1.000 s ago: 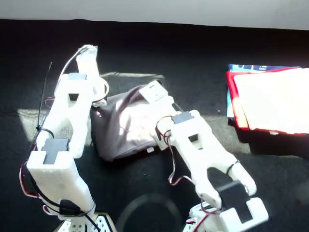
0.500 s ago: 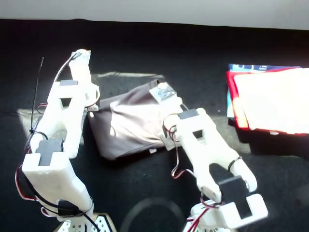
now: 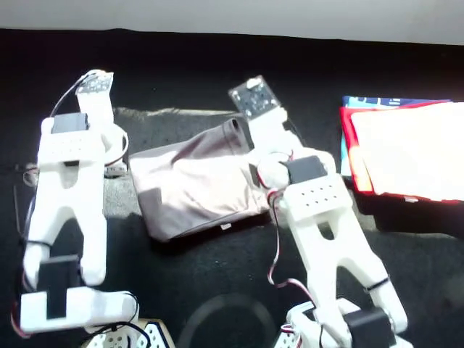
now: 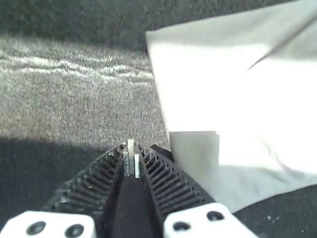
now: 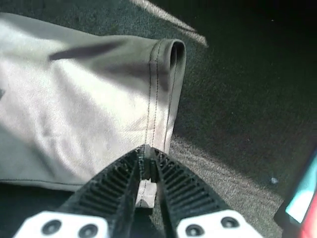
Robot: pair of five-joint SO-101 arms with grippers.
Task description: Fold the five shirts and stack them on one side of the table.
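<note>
Dark fuzzy table cover (image 4: pixel 59 99) under and ahead of left fingers (image 4: pixel 89 183). Sunlit streak (image 4: pixel 74 69) across it, past their tips. Lit patch (image 5: pixel 208 163) just beside right fingers (image 5: pixel 178 188). Pale wall (image 3: pixel 232 14) far beyond both. Faint ring mark (image 3: pixel 217 293) on cover, well behind them.

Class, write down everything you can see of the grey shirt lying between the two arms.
The grey shirt is soft cloth, folded into a rough rectangle with light creases. It lies flat on the dark table between the arms, partly in sunlight. One end shows a doubled hem with two stitch lines. It sits apart from the folded stack at the table's side. The right gripper is shut over that hemmed end, seemingly gripping nothing.
</note>
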